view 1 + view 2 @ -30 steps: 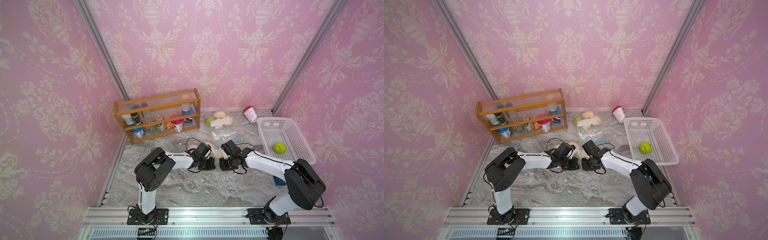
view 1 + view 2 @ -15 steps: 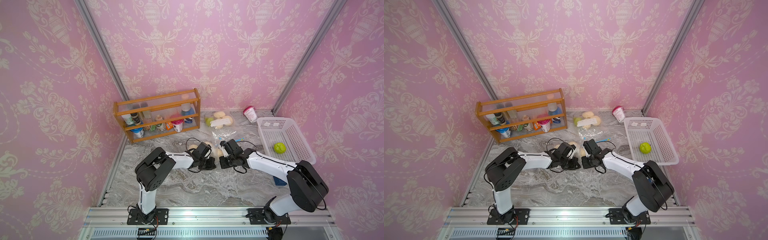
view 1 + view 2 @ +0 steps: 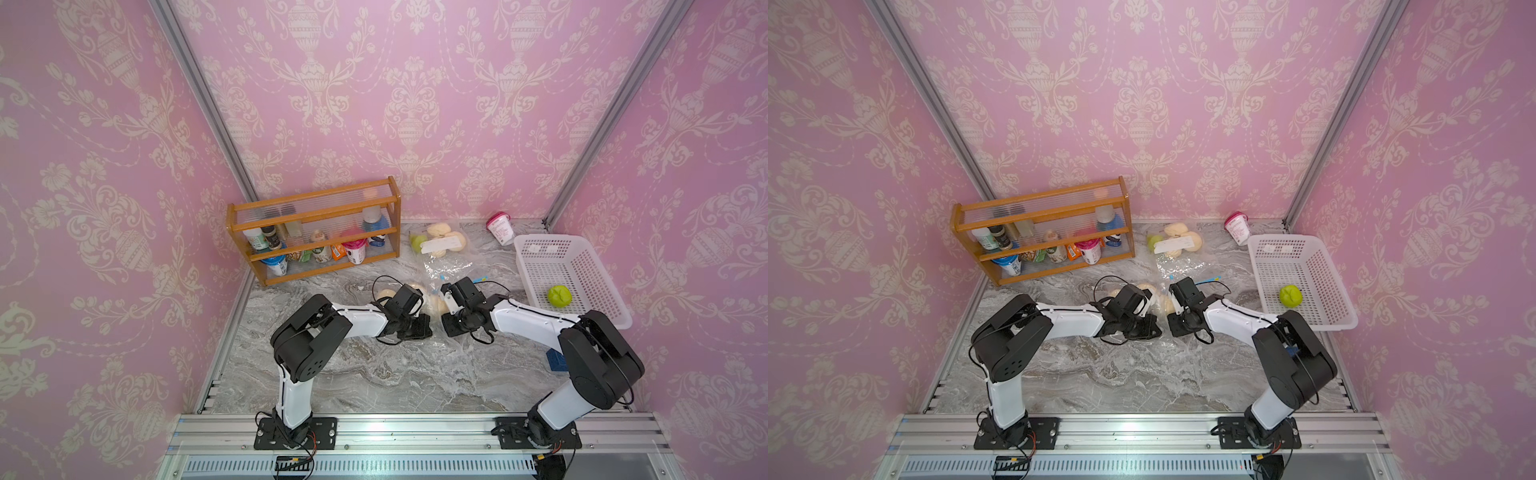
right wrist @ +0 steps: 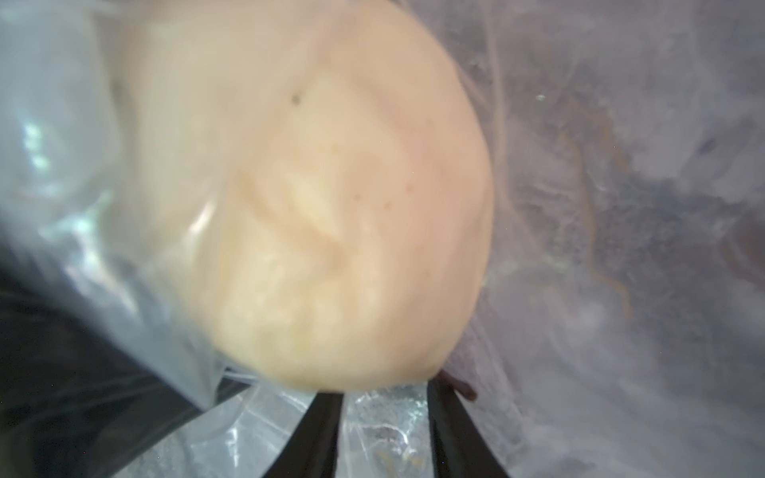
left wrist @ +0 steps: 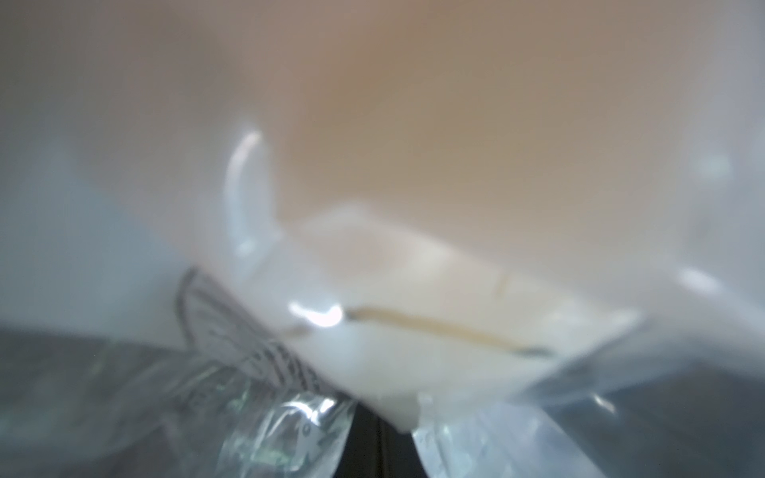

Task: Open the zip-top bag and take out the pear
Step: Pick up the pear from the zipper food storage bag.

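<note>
One pear (image 4: 331, 207) just beyond right fingers (image 4: 318, 434)

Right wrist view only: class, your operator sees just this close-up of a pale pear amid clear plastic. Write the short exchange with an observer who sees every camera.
Operator: Where is the other arm?
Observer: The left claw faces your right claw across the pear.
Operator: Where could the pear go?
Observer: A white basket stands on the table to the right of your arm, with one green fruit in it.
Operator: Any other bags?
Observer: Yes, a second bag of fruit lies by the back wall, beside a wooden rack.
</note>
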